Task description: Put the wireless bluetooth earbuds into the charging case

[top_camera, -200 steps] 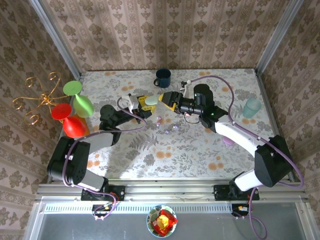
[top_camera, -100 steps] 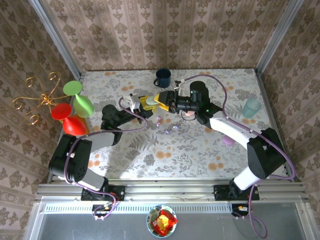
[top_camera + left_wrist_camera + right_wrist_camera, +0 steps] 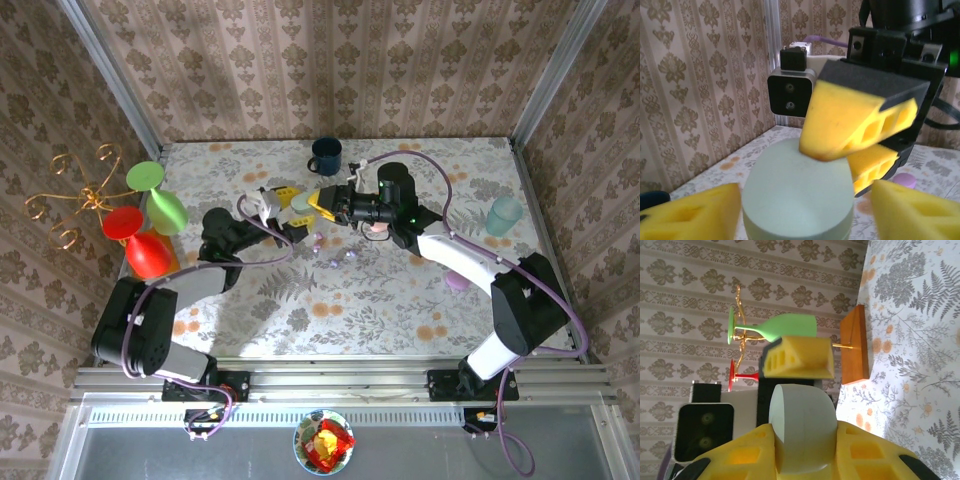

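Since a second ago the right arm has edged in a little from 3 o'clock, and the right fingers (image 3: 313,200) have closed on the pale green charging case (image 3: 302,201). The left fingers (image 3: 290,209) have sprung wide and let it go. The case sits at 6 o'clock of the blue mug (image 3: 325,155). From the left wrist, the left arm's yellow tips stand off either side of the case, blurred and cut off by the bottom edge. Whether its lid is up cannot be told. The earbuds (image 3: 335,257) lie on the worktop (image 3: 400,300) at 5 o'clock of the case, pale specks too small to count. A pink thing (image 3: 378,229) is half hidden under the right arm.
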You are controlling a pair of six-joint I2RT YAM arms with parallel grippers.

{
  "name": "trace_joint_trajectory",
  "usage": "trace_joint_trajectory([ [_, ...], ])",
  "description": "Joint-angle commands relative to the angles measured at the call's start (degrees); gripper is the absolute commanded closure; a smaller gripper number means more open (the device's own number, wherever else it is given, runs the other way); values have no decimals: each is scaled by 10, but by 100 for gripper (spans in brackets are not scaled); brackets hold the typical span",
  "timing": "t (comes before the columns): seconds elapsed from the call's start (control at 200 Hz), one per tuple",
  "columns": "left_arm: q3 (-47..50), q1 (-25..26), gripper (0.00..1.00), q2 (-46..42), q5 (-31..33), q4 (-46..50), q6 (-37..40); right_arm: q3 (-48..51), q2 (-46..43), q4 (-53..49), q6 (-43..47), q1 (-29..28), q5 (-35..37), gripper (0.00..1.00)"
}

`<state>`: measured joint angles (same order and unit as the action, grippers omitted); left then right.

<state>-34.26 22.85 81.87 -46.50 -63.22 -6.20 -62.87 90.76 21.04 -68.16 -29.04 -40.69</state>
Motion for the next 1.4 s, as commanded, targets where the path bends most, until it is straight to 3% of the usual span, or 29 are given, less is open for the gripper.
trace_joint_trajectory([
  [0.0,12,1,18,-37,17,65,51,24,-15,-36,32,22,40,78],
  [0.25,12,18,0,-141,69,345,179,6,5,-224,151,61,160,81],
  [0.39,9,29,0,-168,92,449,215,-41,70,-254,189,65,184,82],
  [0.745,9,29,0,-172,123,471,217,-185,252,-293,228,65,181,81],
  [1.08,11,29,0,-168,132,467,218,-242,341,-321,242,65,161,75],
  [1.39,13,29,0,-157,131,450,217,-255,276,-419,355,69,215,44],
])
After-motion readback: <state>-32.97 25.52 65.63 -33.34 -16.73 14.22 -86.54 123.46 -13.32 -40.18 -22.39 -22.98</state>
